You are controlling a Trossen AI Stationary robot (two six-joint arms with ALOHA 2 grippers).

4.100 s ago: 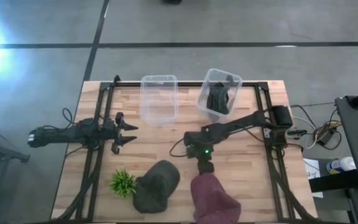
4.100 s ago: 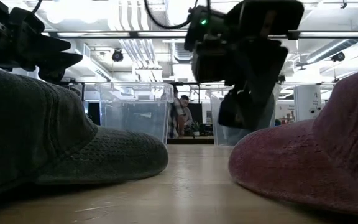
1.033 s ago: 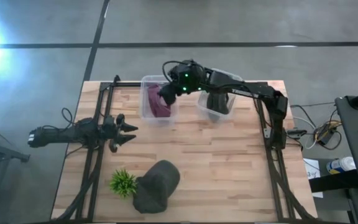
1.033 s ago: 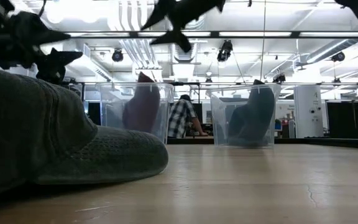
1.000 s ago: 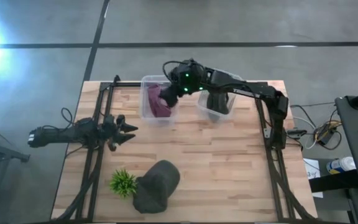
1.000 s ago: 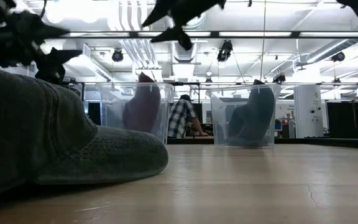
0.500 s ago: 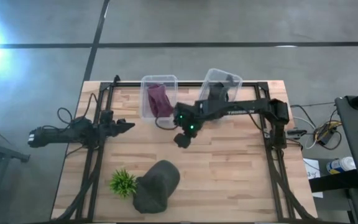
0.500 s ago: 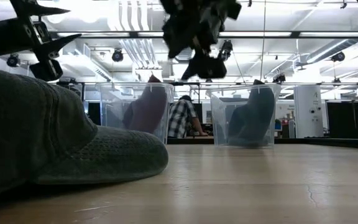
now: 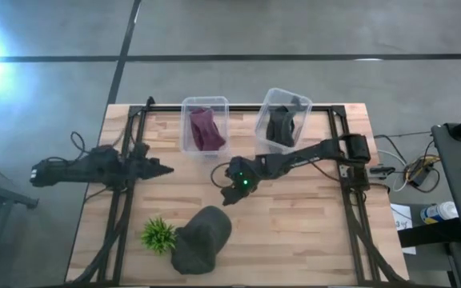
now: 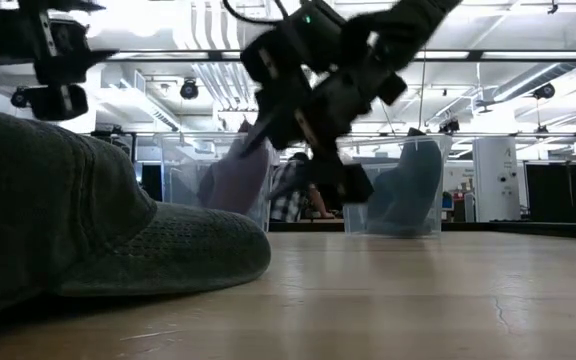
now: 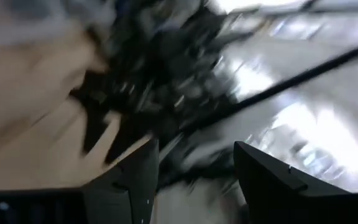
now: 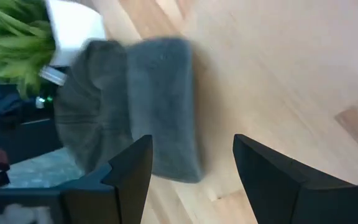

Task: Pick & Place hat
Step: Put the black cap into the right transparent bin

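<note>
A grey hat (image 9: 202,238) lies crown up on the table's near side, and it also fills the left of the low view (image 10: 88,235). My right gripper (image 9: 224,189) hovers open just beyond its far edge, and the right wrist view looks down on the grey hat (image 12: 138,118) between my fingers. A maroon hat (image 9: 205,128) sits in the left clear bin (image 9: 187,138). A dark hat (image 9: 280,126) sits in the right clear bin (image 9: 259,128). My left gripper (image 9: 163,170) moves part open over the table's left side.
A small green plant (image 9: 158,234) stands right beside the grey hat's left side; the right wrist view shows the plant (image 12: 11,37) too. Black frame rails (image 9: 118,208) run along both table sides. People show in the room behind the bins.
My right gripper has swung from above the left bin toward the table's near edge and down, and now stands close over the grey hat. The maroon hat has stayed in the bin. My left gripper has turned and risen a little.
</note>
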